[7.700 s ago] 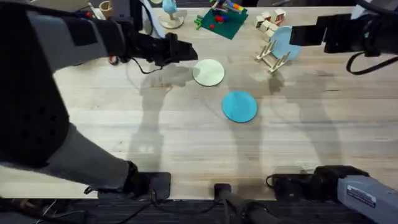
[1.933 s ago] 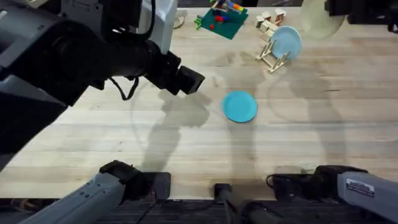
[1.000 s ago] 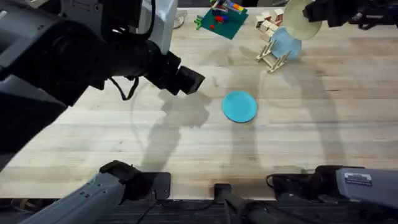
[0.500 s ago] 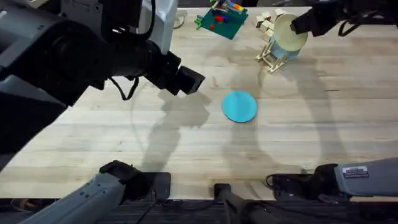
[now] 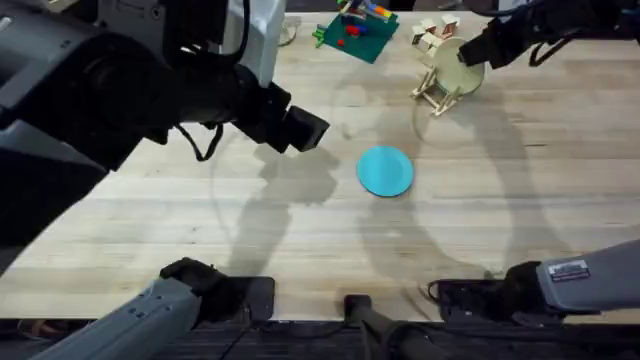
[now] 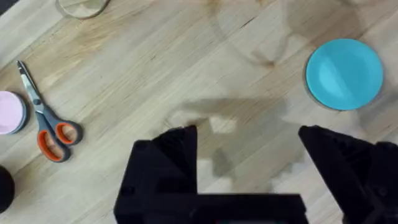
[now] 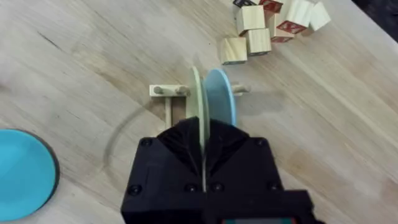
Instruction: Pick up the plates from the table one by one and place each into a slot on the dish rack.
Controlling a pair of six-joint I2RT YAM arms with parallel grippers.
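Big light wooden plank table, pretty cluttered along the far edge. Starting at the near side: the bright cyan round flat plate is lying flat on the wood around the middle, nobody touching it. The left gripper hangs over the table just beside it, black fingers spread wide with nothing between them; orange-handled scissors and a small pink dish lie off to one side in its wrist view.

Farther back is where stuff changed. A couple of seconds ago the right gripper was carrying the cream round flat plate high over the far right corner; now it's come down onto the small pale wooden dish rack with its upright pegs. The plate stands on edge, right next to the paler sky-blue plate already in there, and the jaws are still pinched on its rim. Loose wooden blocks lie just beyond the rack.

So I'd say plate one is basically slotted, just needs letting go. Then the cyan one's next.
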